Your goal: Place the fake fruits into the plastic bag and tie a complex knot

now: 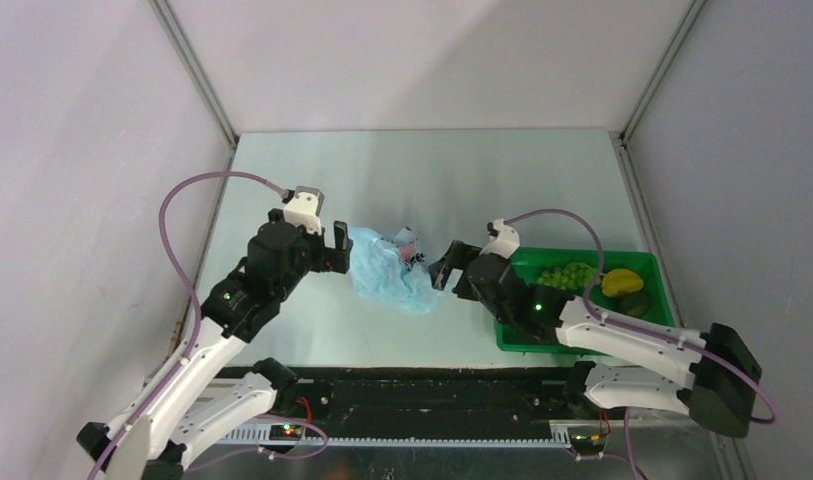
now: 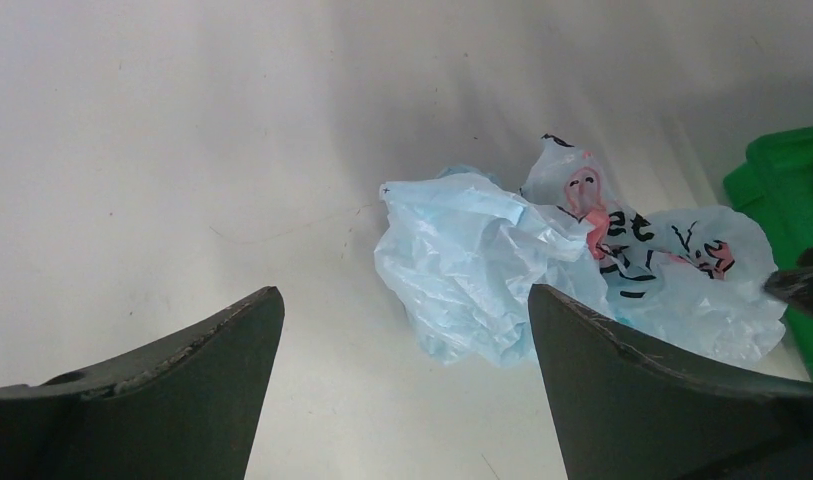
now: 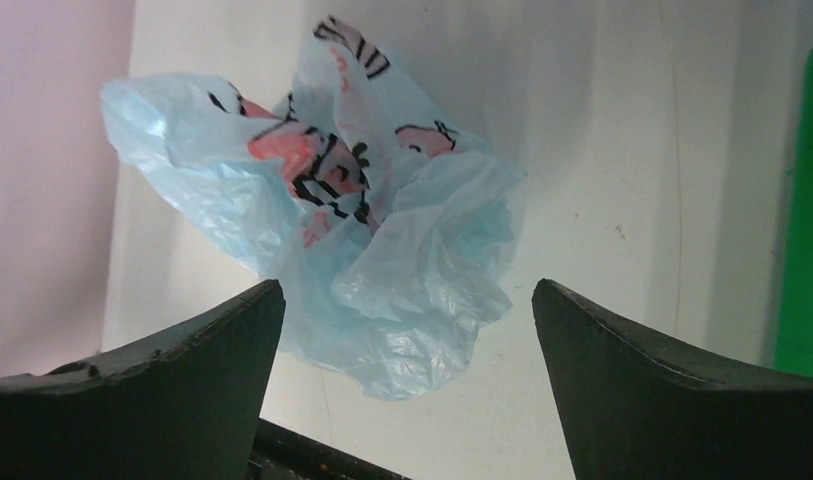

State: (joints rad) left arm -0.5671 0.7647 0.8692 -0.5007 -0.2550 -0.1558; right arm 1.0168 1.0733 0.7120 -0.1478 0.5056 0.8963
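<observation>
Left arm: it rises from its base at the near-left corner, bends at the elbow, and the forearm reaches up and to the right across the table. The left gripper is level with the left edge of the plastic bag and just beside it. In the left wrist view its two fingers stand wide apart with bare table and part of the bag between them. The bag lies ahead and toward the right finger, not pinched. Right arm: it runs from its base at the near-right corner low and leftward, crossing the near-left part of the green tray. The right gripper points left at the bag's right edge, close to it. Whether it touches cannot be told from above. In the right wrist view its fingers are likewise spread wide. The bag sits ahead of them and between their lines, and is not gripped. The bag is a crumpled light-blue heap with pink and dark print, resting on the table between the two grippers. Whether its mouth is open cannot be told. Fruits: the green grapes and the yellow pear-like fruit lie in the tray, at its far side and to the right of the right arm. Both are outside the bag. A darker item lies just beside the yellow fruit in the tray, too small to identify.
</observation>
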